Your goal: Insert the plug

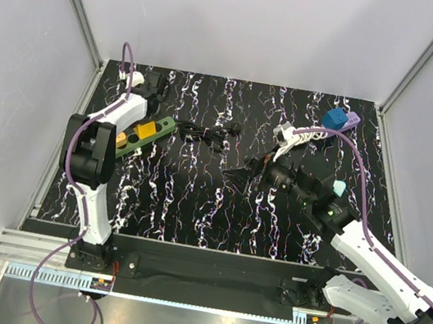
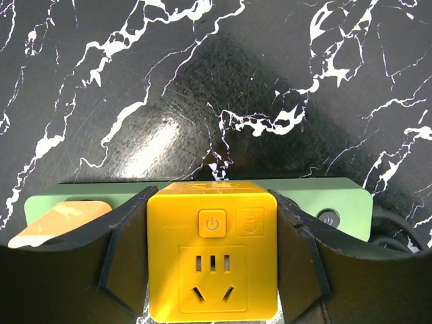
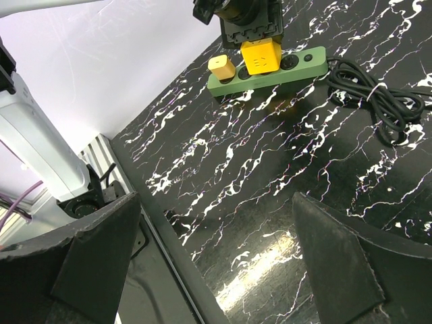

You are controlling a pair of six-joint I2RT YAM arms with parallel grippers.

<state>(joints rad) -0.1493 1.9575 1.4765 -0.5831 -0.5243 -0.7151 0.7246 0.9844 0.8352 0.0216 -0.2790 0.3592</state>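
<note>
A yellow cube plug (image 2: 212, 250) stands on the green power strip (image 2: 324, 202), and my left gripper (image 2: 212, 270) is shut on it, with one black finger (image 2: 128, 250) pressed flat on each side. From above, the same plug (image 1: 148, 131) sits mid-strip at the table's left. An orange adapter (image 2: 61, 223) sits on the strip beside it. In the right wrist view, the plug (image 3: 261, 57) and strip (image 3: 297, 67) lie far off. My right gripper (image 1: 244, 169) hangs open above the middle of the table, with nothing between its fingers (image 3: 94, 256).
The strip's black cable (image 1: 209, 134) lies coiled to the right of the strip. A blue cube (image 1: 336, 118) and a white plug with cord (image 1: 287, 136) sit at the back right, and a small teal piece (image 1: 338, 187) midway down the right side. Grey walls enclose the table on three sides.
</note>
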